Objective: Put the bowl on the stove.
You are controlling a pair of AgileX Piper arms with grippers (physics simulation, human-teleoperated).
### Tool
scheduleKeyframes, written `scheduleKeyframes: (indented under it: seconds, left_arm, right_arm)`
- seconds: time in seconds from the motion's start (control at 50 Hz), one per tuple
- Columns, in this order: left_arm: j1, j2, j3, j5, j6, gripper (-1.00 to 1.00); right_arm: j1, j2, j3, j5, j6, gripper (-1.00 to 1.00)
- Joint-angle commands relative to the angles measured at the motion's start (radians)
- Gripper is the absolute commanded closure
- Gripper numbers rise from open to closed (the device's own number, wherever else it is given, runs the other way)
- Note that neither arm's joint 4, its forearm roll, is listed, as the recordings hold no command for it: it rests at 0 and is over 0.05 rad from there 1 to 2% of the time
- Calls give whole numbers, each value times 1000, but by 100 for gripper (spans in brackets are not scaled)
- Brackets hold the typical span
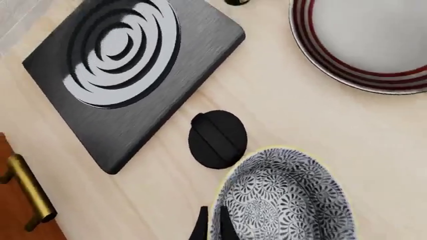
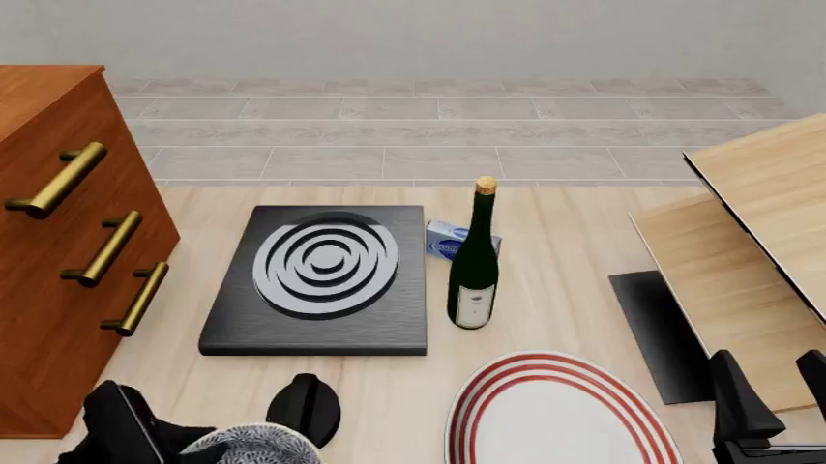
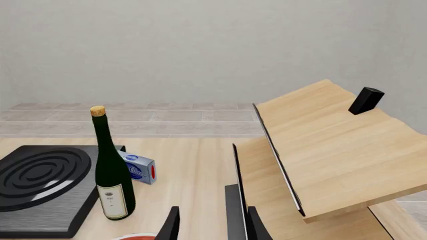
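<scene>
Left wrist view. The bowl (image 1: pixel 287 197) lay close under the camera, its patterned inside showing nothing in it. One dark fingertip (image 1: pixel 200 227) of the left claw (image 1: pixel 212 225) stood outside the pale rim and the other just inside it, so the claw pinched the bowl's wall. The black knob (image 1: pixel 217 139) lay on the worktop (image 1: pixel 287 110) just beside the bowl, between it and the stove (image 1: pixel 133 70). The stove's ringed top was bare. The white plate (image 1: pixel 363 42) with red rings lay apart from both and held nothing. A brass handle (image 1: pixel 30 192) of the wooden cabinet showed at the frame edge.

Front view. The bowl (image 2: pixel 251 448) sat at the near edge, cut by the frame, with the left claw (image 2: pixel 193 445) against its rim. The knob (image 2: pixel 305 406) lay between the bowl and the stove (image 2: pixel 323 280), which lay farther back, well apart from the bowl. A green bottle (image 2: pixel 474 261) stood upright just beside the stove's right edge, with a small blue box (image 2: pixel 447 240) behind it. The plate (image 2: pixel 562 411) lay near the bottle, on the near side. The cabinet (image 2: pixel 65 242) flanked the left; a thin dark panel (image 2: pixel 659 333) and a wooden shelf (image 2: pixel 761 232) flanked the right. The right claw (image 2: pixel 768 401) hovered over the near right corner, fingers spread and holding nothing.

Right wrist view. The right claw (image 3: pixel 210 222) showed its dark fingers apart with nothing between them. Beyond stood the bottle (image 3: pixel 112 170), the box (image 3: pixel 138 167), the stove (image 3: pixel 43 185) and the shelf (image 3: pixel 333 145), which carried a small black block (image 3: pixel 365 100).
</scene>
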Motion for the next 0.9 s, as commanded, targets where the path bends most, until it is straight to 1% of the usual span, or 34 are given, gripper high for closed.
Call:
scheduleKeyframes:
  seconds: [0.02,0.04,0.06,0.08,0.1,0.12,0.14,0.18,0.2,0.22,0.24,0.26,0.28,0.32,0.34,0.36,0.38,0.4,0.42,0.46,0.48,0.5,0.56,0.58,0.6,0.62,0.64,0.68,0.74,0.76,0.82,0.84,0.86,0.9]
  left_arm:
    - [47,-130,-267,210,95,100]
    - [71,-161,-280,217,140,100]
    - [71,-162,-281,217,140,100]
    - [54,-153,-345,222,110,100]
    - [86,-160,-375,220,124,100]
    - [82,-146,-392,221,104,100]
    - [106,-155,-407,210,114,100]
    - [111,-147,-420,198,102,100]
    - [120,-133,-451,185,71,100]
    - [105,-127,-471,179,59,100]
    - [115,-127,-489,168,47,100]
    - [109,-122,-488,159,54,100]
    - [116,-118,-505,148,33,100]
    - [129,-116,-508,131,33,100]
    - [119,-105,-504,125,34,100]
    - [117,-100,-517,114,-1,100]
    - [132,-94,-511,93,1,100]
    - [111,-87,-505,85,-4,100]
    - [132,-83,-515,64,-35,100]
    - [116,-70,-511,50,-45,100]
    - [137,-65,-523,29,-74,100]
    - [124,-47,-525,23,-94,100]
    - [136,-28,-523,-23,-129,100]
    - [164,-25,-520,-55,-149,100]
    - [161,2,-521,-71,-191,100]
    - [149,1,-517,-87,-182,100]
    - [179,6,-521,-109,-215,100]
    - [176,22,-522,-114,-228,100]
    - [193,44,-538,-153,-288,100]
    - [195,49,-547,-182,-321,100]
    - [208,72,-551,-205,-337,100]
    - [195,86,-557,-217,-364,100]
    - [216,103,-564,-238,-384,100]
    - [209,126,-584,-265,-441,100]
  right_arm:
    - [0,0,0,0,0,-100]
    - [0,0,0,0,0,-100]
    - [0,0,0,0,0,-100]
    - [0,0,0,0,0,-100]
    - [0,0,0,0,0,-100]
    - [0,0,0,0,0,-100]
    - [0,0,0,0,0,-100]
    - [0,0,0,0,0,-100]
    - [0,0,0,0,0,-100]
    - [0,0,0,0,0,-100]
    - [0,0,0,0,0,-100]
    - [0,0,0,0,0,-100]
    - [0,0,0,0,0,-100]
    - [0,0,0,0,0,-100]
    - [0,0,0,0,0,-100]
    - [0,0,0,0,0,-100]
    - [0,0,0,0,0,-100]
    - [0,0,0,0,0,-100]
    - [0,0,0,0,0,-100]
    - [0,0,0,0,0,-100]
    - [0,0,0,0,0,-100]
    - [0,0,0,0,0,-100]
    - [0,0,0,0,0,-100]
    - [0,0,0,0,0,-100]
    - [0,0,0,0,0,-100]
    - [0,0,0,0,0,-100]
    - [0,0,0,0,0,-100]
    - [0,0,0,0,0,-100]
    - [0,0,0,0,0,-100]
    - [0,0,0,0,0,-100]
    - [0,0,0,0,0,-100]
    - [0,0,0,0,0,-100]
    - [0,0,0,0,0,-100]
    - [0,0,0,0,0,-100]
